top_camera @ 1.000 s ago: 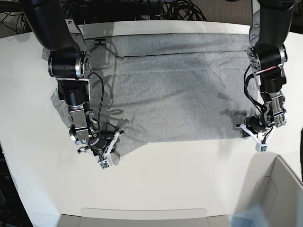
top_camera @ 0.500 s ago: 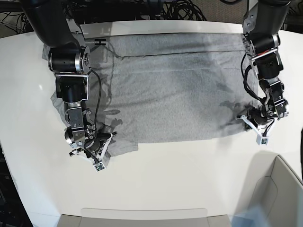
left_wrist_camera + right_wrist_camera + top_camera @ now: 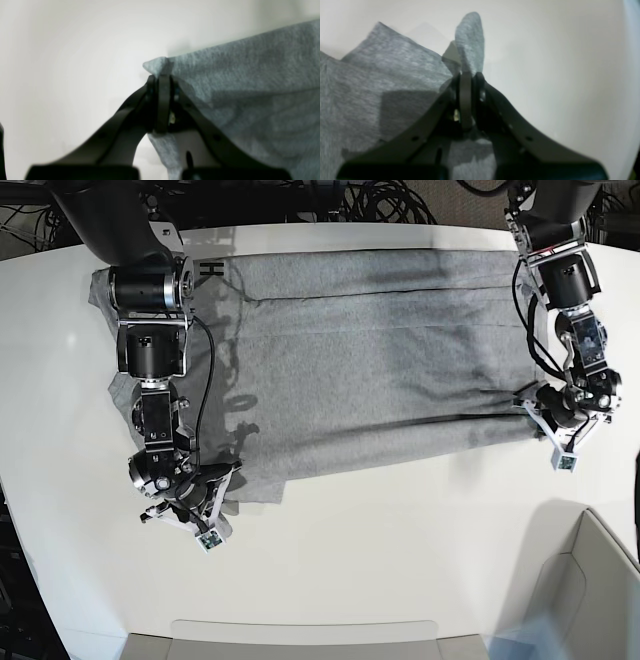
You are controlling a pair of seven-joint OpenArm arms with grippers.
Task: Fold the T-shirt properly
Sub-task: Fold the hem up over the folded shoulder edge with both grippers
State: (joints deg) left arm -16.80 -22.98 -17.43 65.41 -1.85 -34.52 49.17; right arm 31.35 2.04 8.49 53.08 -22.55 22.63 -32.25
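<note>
one t-shirt (image 3: 370, 360), heather grey, spread across upper centre of white surface (image 3: 400, 560). left pincer (image 3: 160, 77) at frame right, clamped on hem corner. right pincer (image 3: 467, 75) at lower left, clamped on fabric edge.

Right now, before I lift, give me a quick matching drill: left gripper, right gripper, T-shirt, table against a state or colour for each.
Things:
1. left gripper
2. right gripper
3. T-shirt
4. table

States:
A. white, bare near the front edge
B. shut on a flat hem corner
C. grey, spread wide
D. shut on an upstanding tuft of cloth

Pairs: 1-B, 2-D, 3-C, 4-A
</note>
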